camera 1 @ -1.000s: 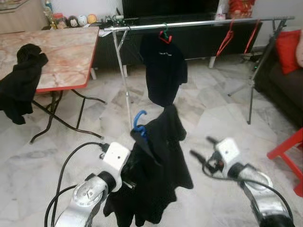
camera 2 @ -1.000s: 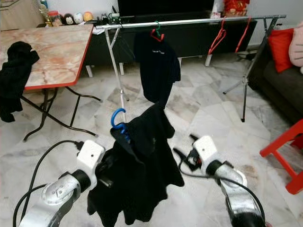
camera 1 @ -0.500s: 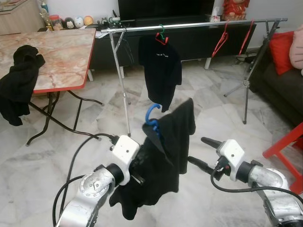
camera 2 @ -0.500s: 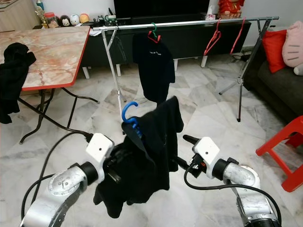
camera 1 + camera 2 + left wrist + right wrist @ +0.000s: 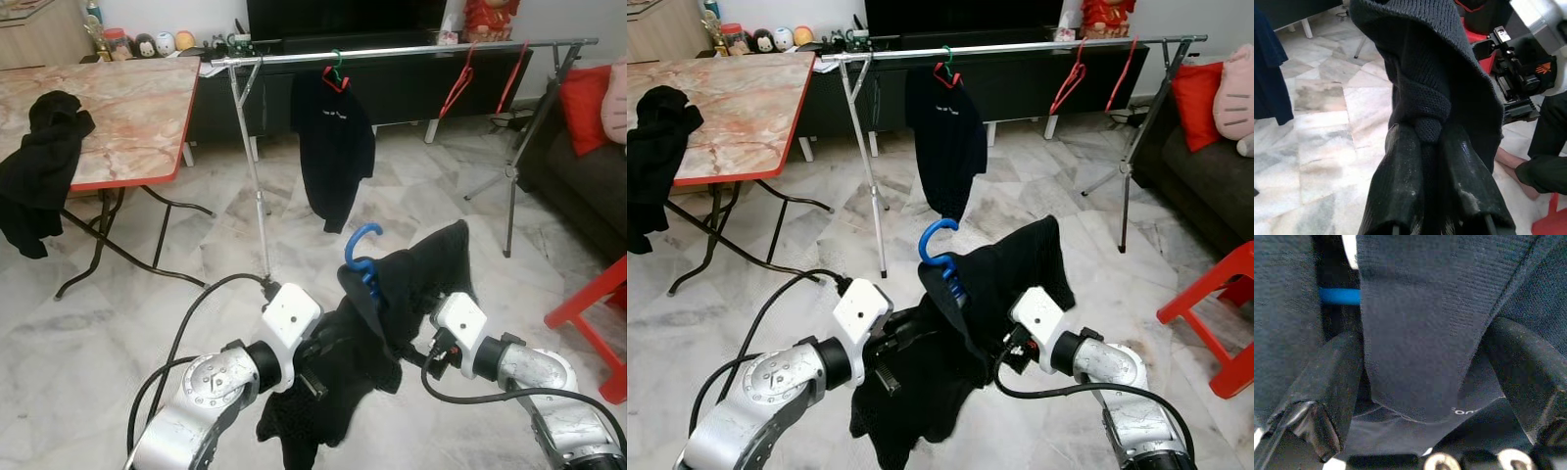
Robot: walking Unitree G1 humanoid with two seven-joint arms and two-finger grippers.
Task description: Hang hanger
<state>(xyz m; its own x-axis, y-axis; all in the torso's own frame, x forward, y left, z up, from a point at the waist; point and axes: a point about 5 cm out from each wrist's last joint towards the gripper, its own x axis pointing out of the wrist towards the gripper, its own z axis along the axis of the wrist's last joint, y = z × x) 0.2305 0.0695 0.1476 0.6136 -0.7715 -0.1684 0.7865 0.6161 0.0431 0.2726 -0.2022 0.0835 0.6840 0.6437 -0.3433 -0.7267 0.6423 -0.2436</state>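
A black knit garment (image 5: pixel 416 284) hangs on a blue hanger whose hook (image 5: pixel 361 246) points up, low in front of me. My left gripper (image 5: pixel 1427 136) is shut on the cloth-covered hanger from the left. My right gripper (image 5: pixel 1422 333) is pushed into the garment's right side; its fingers (image 5: pixel 1334 377) stand apart with a fold of dark cloth between them, and a strip of blue hanger (image 5: pixel 1339 296) shows beside it. The silver drying rail (image 5: pixel 411 51) runs across the back, well beyond both arms. A black shirt (image 5: pixel 333 147) hangs on it from a green and red hanger (image 5: pixel 337 74).
Two bare red hangers (image 5: pixel 466 78) hang on the rail's right part. A marble folding table (image 5: pixel 127 108) with black clothing (image 5: pixel 44 166) draped over it stands left. A red stool (image 5: pixel 598 313) and a sofa with a red cushion (image 5: pixel 586 98) are right. A person's foot (image 5: pixel 1511 164) is nearby.
My left gripper has carried the hanger and garment rightward and a little up. The right gripper, held apart from the cloth before, is now tucked into its right side.
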